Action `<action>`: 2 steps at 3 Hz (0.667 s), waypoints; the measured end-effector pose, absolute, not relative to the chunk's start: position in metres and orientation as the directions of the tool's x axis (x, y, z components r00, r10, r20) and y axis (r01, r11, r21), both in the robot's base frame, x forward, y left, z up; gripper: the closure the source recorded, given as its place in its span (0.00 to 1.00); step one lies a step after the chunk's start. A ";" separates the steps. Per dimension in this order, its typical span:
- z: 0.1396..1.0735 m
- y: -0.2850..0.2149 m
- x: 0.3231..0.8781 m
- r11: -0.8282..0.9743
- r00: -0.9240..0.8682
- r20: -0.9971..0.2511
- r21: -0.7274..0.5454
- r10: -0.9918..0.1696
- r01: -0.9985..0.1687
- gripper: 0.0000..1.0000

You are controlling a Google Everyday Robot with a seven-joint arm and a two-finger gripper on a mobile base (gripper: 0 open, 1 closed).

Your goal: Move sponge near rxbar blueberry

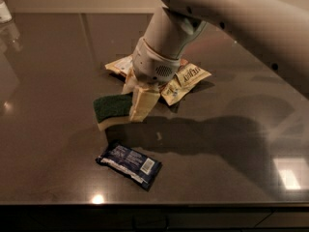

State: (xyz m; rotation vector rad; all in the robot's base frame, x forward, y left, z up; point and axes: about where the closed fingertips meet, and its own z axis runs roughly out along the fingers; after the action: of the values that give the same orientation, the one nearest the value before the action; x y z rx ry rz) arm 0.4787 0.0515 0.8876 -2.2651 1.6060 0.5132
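Note:
The sponge (110,111), dark green on top with a pale yellow base, is held just above the dark tabletop left of centre. My gripper (136,103) is shut on its right end, its cream fingers (143,104) pointing down. The rxbar blueberry (129,164), a slim navy wrapper with white print and a barcode patch, lies flat on the table a short way below and to the right of the sponge, not touching it.
A brown-and-cream snack bag (186,79) lies behind the gripper, partly hidden by the arm (227,18). A pale object (4,11) stands at the far left corner. The table's front edge (154,204) runs just below the bar.

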 end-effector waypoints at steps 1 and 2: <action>0.879 0.029 0.464 -0.313 0.285 -0.459 -0.016 -0.842 -0.950 1.00; 0.872 0.010 0.453 -0.301 0.264 -0.452 0.011 -0.852 -0.953 0.83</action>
State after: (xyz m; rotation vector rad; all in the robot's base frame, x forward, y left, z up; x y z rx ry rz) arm 0.4527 0.0101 0.8722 -2.2732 1.6705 0.5536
